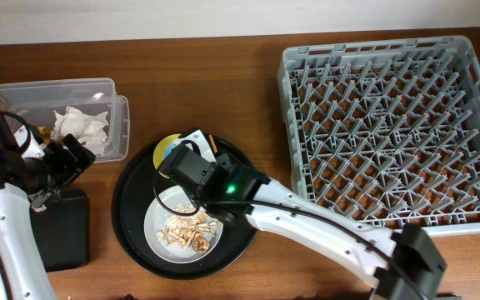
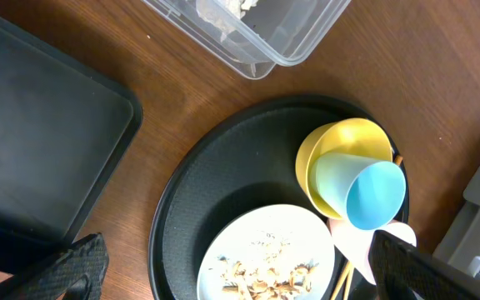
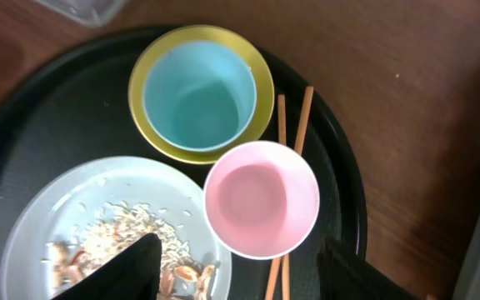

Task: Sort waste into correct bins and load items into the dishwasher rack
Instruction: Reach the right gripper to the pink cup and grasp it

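Observation:
On the round black tray, a light-blue cup (image 3: 198, 96) stands inside the yellow bowl (image 3: 261, 92). A pink cup (image 3: 261, 198) stands upright beside it, partly over wooden chopsticks (image 3: 294, 117). The grey-white plate (image 3: 73, 200) holds beige crumbs (image 3: 107, 242). My right gripper (image 3: 240, 275) is open and empty, hovering above the pink cup and the plate edge. My left gripper (image 2: 240, 279) is open and empty, high over the table; in the overhead view it sits near the clear box (image 1: 57, 92), which holds white tissue (image 1: 82, 125). The grey rack (image 1: 394, 125) is at the right.
A shallow black rectangular tray (image 1: 61, 229) lies at the front left, under my left arm. The large round black tray (image 1: 132, 225) sits mid-table between it and the rack. My right arm reaches across from the front right.

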